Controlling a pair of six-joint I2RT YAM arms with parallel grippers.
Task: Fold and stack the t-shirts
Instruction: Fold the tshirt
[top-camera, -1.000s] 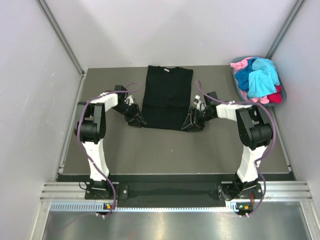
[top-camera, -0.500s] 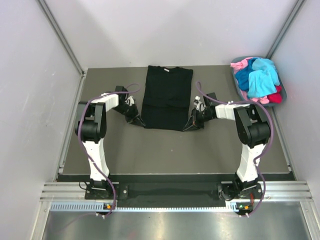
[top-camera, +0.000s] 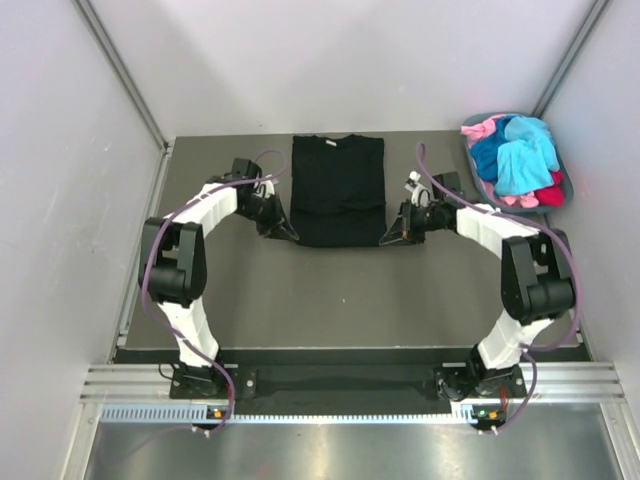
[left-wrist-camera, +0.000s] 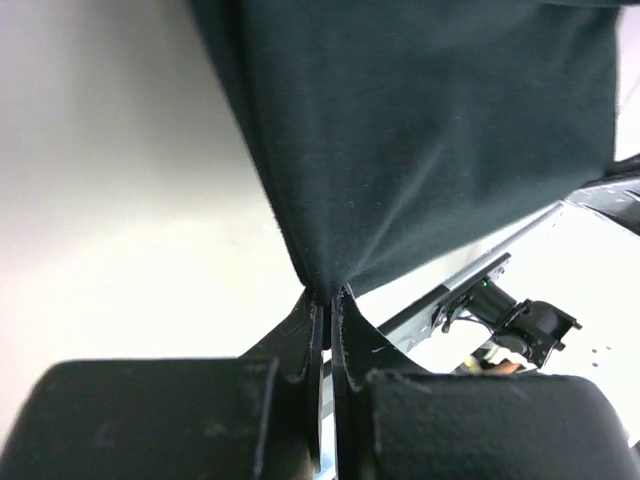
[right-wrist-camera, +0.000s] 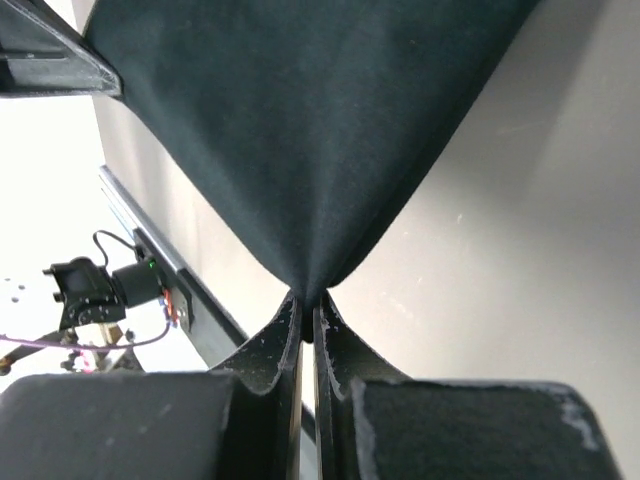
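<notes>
Overhead view of a dark table (top-camera: 340, 300) with two robot arms reaching away from the near edge. A black t-shirt (top-camera: 338, 185) is at the far middle of the table, its near hem lifted off the surface, collar toward the far side.

The left gripper (top-camera: 285, 232) is pinching the shirt's near left hem corner, and the right gripper (top-camera: 392, 238) is pinching the near right corner. A second ago both sets of fingers were standing apart beside the hem. Now both are clamped tight on the cloth, and in each wrist camera the fabric is fanning out from the closed fingertips in a taut cone.

Both arms are also reaching farther across the table than before. The shirt's near edge is sitting farther from the arm bases, so the shirt is looking shorter from near to far. This suggests the hem-to-collar fold is just beginning.

At the far right, a grey-blue basket (top-camera: 566, 186) is holding the other t-shirts (top-camera: 520, 155), turquoise, blue, pink and red, bunched up and still waiting to be folded.
</notes>
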